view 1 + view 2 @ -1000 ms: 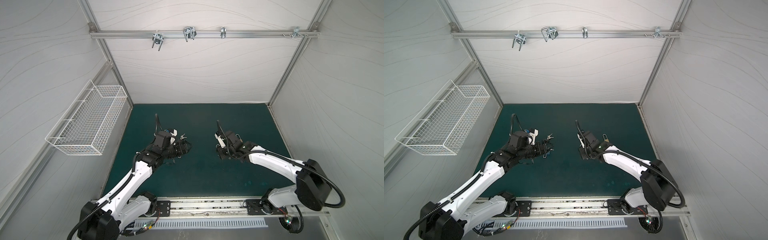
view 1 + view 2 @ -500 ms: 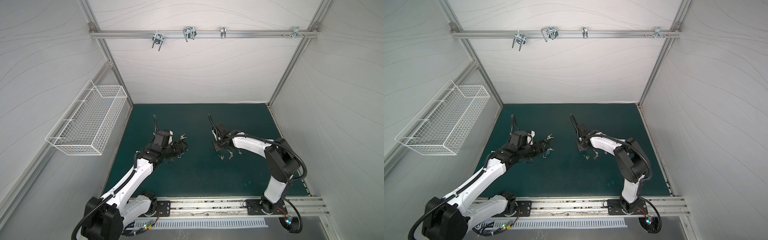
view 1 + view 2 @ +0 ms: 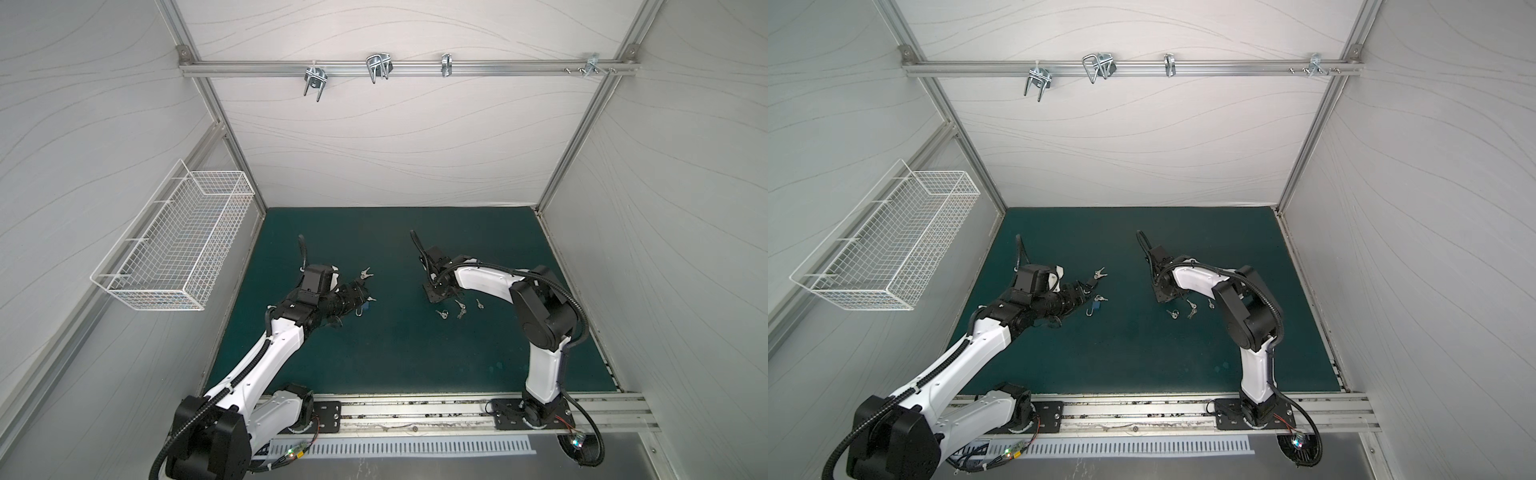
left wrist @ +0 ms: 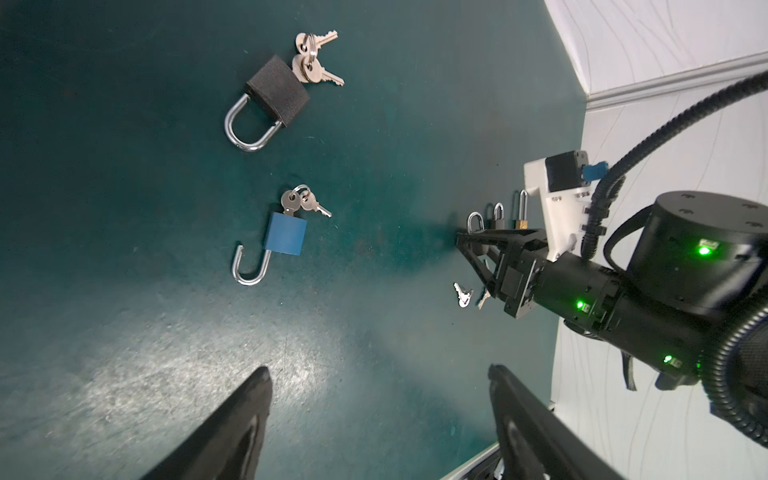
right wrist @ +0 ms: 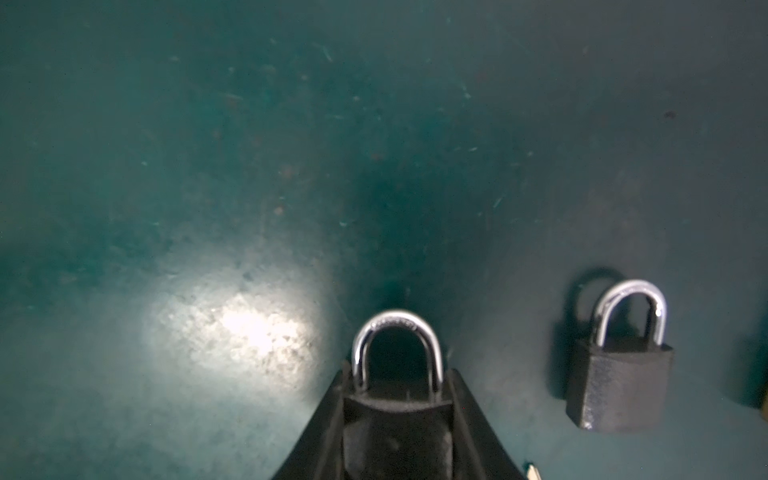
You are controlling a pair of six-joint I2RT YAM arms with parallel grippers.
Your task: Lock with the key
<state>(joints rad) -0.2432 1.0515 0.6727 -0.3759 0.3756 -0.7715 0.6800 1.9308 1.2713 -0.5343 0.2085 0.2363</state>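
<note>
Right gripper [image 5: 397,376] clamps a black padlock [image 5: 397,440]; left gripper [image 4: 378,374] gapes wide, empty.
Left arm [image 3: 282,345] stretches low toward the blue padlock [image 4: 285,233], shackle open, key [image 4: 289,201] in it, on the mat [image 4: 124,166]; right arm [image 3: 486,278] bends elbow-high, wrist down.

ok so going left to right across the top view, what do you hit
wire basket → blue padlock → right gripper, clamped on a black padlock → loose keys
</note>
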